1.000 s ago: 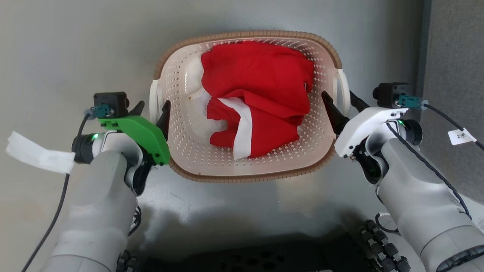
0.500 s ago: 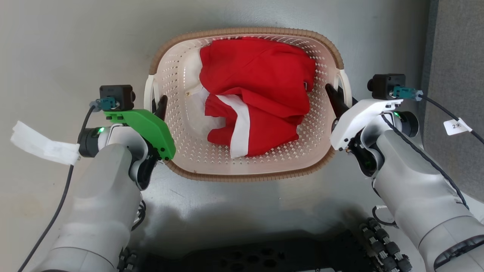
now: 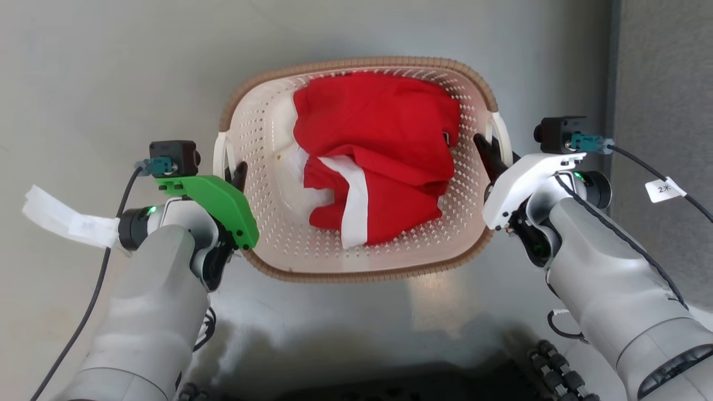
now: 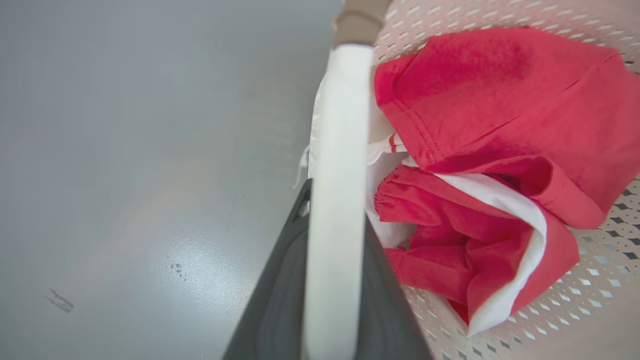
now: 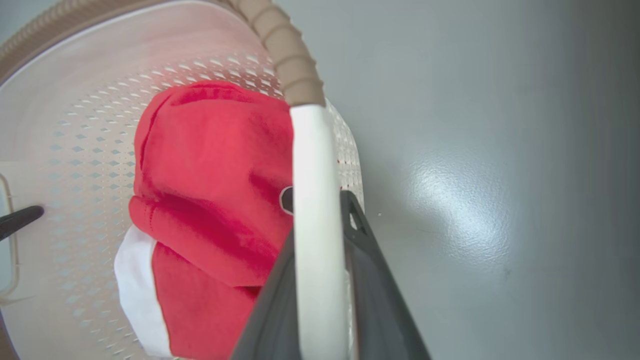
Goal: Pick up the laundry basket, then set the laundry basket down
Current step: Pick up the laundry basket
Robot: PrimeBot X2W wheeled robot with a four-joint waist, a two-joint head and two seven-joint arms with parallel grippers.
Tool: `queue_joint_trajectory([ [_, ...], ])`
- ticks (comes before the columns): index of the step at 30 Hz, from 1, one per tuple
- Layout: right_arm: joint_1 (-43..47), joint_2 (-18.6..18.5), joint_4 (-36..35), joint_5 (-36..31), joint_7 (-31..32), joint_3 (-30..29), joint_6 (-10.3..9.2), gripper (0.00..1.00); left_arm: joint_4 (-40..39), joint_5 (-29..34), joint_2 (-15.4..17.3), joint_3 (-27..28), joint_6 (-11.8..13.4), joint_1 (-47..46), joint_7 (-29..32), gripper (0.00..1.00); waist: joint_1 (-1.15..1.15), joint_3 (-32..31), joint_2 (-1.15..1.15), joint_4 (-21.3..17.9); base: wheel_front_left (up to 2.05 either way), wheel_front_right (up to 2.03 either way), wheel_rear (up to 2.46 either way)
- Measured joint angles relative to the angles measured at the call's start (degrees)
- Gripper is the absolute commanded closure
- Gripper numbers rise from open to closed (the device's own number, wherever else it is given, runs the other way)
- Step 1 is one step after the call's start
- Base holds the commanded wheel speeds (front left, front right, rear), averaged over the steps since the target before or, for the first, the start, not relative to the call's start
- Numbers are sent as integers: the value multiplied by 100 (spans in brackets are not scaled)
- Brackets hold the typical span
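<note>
The laundry basket (image 3: 267, 167), cream perforated plastic with a brown woven-look rim (image 3: 356, 61), stands on the grey floor straight ahead of me. My left gripper (image 3: 233, 171) is shut on the basket's white left handle (image 3: 218, 159). In the left wrist view that handle (image 4: 340, 150) runs between my two dark fingers (image 4: 277, 290). My right gripper (image 3: 491, 149) is shut on the white right handle (image 3: 504, 136). In the right wrist view, this handle (image 5: 312, 175) sits between the fingers (image 5: 367, 280). Whether the basket's bottom touches the floor, I cannot tell.
A crumpled red and white garment (image 3: 379, 156) lies inside the basket. A dark grey textured strip (image 3: 663, 83) runs along the right side of the floor. My dark wheeled base (image 3: 562, 367) shows at the bottom edge. Paper tags hang on both wrist cables.
Both grippers shut on the basket's handles. The whole picture has since shifted: basket slightly lower, base nearer the bottom edge, so the camera moved.
</note>
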Motion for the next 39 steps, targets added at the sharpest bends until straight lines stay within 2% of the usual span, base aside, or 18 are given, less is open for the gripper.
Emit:
queue_joint_trajectory([
  [22,14,16,214,831,1341,815,-46,100,504,-705,40,-330,-1,355,1216,100,0,-1682,0,-190,0,0,0],
  [39,589,21,360,1390,2227,1332,-51,100,639,-1058,60,-628,-1,884,2012,100,-1,-3031,0,-335,0,0,0],
])
